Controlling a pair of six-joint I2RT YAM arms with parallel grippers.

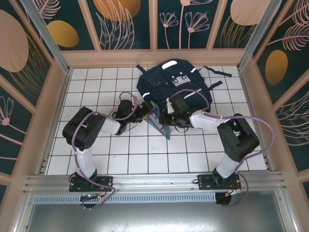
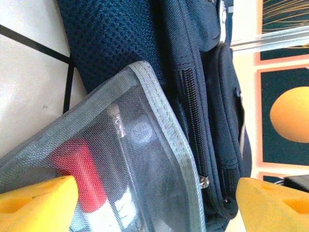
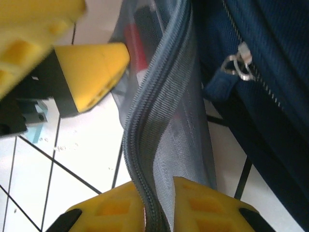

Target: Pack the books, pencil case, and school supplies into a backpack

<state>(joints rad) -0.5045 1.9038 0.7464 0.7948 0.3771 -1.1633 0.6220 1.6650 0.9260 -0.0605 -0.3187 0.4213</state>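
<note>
Robot test enclosure: gridded table, patterned wall panels

Left tool spread wide, right tool pinched closed

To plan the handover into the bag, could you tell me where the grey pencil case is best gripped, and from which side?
Probably its zippered edge band: a thin, firm ridge clear of the pens. The pencil case stands on edge beside the backpack, so come from the tiled side away from the bag, as the left gripper does.
</note>
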